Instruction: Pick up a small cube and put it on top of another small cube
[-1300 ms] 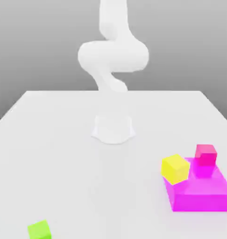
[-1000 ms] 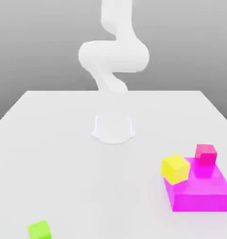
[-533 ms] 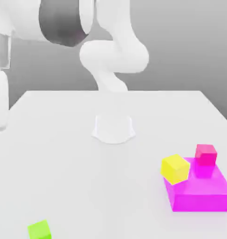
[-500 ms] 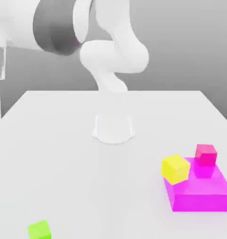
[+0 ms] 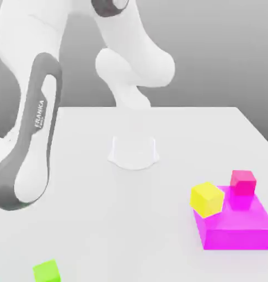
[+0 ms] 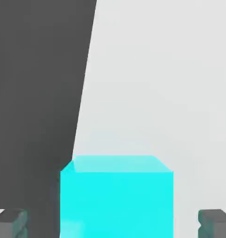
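We see the cyan cube (image 6: 116,197) sitting between the pincer's (image 6: 113,224) spread fingers (image 6: 10,222), gaps either side, untouched.

Two cubes (image 5: 207,199) (image 5: 243,182) on block (image 5: 235,226), exterior view's right; third cube (image 5: 46,271) front left on counter (image 5: 130,220).

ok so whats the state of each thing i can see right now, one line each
small cyan cube: on the white table, between the fingertips, gaps visible on both sides
gripper: open, straddling the cyan cube
small yellow cube: tilted, leaning on the magenta block's edge
small pink cube: upright on the large magenta block
small green cube: on the table, untouched
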Controlling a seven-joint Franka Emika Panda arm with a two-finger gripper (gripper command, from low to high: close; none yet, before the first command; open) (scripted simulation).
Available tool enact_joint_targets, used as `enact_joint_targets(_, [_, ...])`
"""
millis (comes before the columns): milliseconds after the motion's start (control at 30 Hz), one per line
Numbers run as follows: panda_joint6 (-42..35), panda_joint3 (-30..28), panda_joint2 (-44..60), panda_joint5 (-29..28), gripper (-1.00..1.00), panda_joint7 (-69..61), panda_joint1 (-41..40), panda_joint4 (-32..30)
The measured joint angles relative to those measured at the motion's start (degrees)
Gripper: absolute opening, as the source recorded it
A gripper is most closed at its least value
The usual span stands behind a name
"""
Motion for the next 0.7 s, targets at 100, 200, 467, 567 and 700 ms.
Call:
enact_joint_targets(100, [0.1,0.0,0.0,0.1,-1.0,-0.1,0.0,0.0])
enact_joint_targets(200, [-0.8,-0.2,-1.0,0.0,-1.0,0.1,0.1,-0.2])
enact_joint_targets(467, [-4.8,1.1,-16.6,-2.6,-1.0,4.1,6.1,-11.6])
enact_joint_targets(567, [-3.4,2.0,-20.3,-4.6,-1.0,6.6,9.0,-16.6])
enact_joint_targets(700, [3.0,2.6,-14.4,-4.2,1.0,6.5,9.2,-17.1])
